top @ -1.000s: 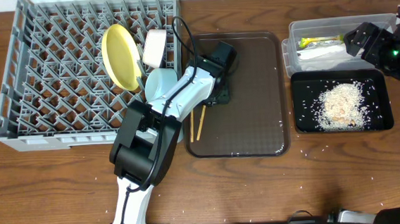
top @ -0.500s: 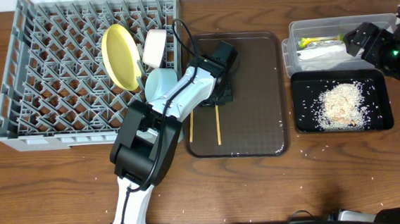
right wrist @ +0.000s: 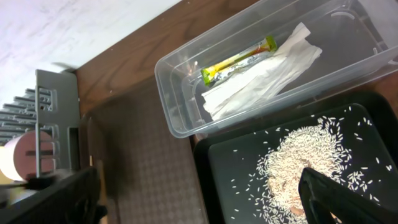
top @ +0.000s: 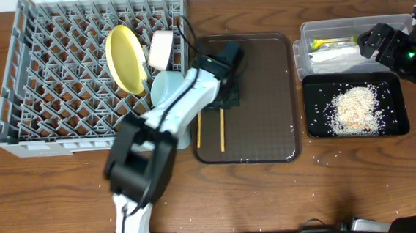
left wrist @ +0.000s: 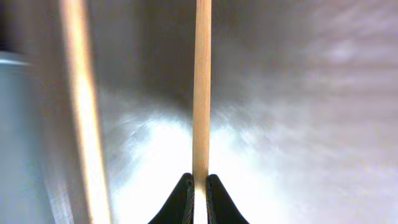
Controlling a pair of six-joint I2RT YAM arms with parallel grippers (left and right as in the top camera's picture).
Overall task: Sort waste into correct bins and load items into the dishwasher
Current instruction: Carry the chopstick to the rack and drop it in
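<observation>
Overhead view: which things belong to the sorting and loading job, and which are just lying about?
Job: dish rack, yellow plate, blue bowl, white cup, held chopstick, loose chopstick, clear tub, wrapper, napkin, black tray, rice.
Lying about: brown serving tray.

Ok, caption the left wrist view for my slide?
Left hand shut on one chopstick, the second chopstick blurred alongside.

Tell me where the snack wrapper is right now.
Overhead, far right: the snack wrapper lies inside the clear tub, beside the white napkin, just behind the black tray.
</observation>
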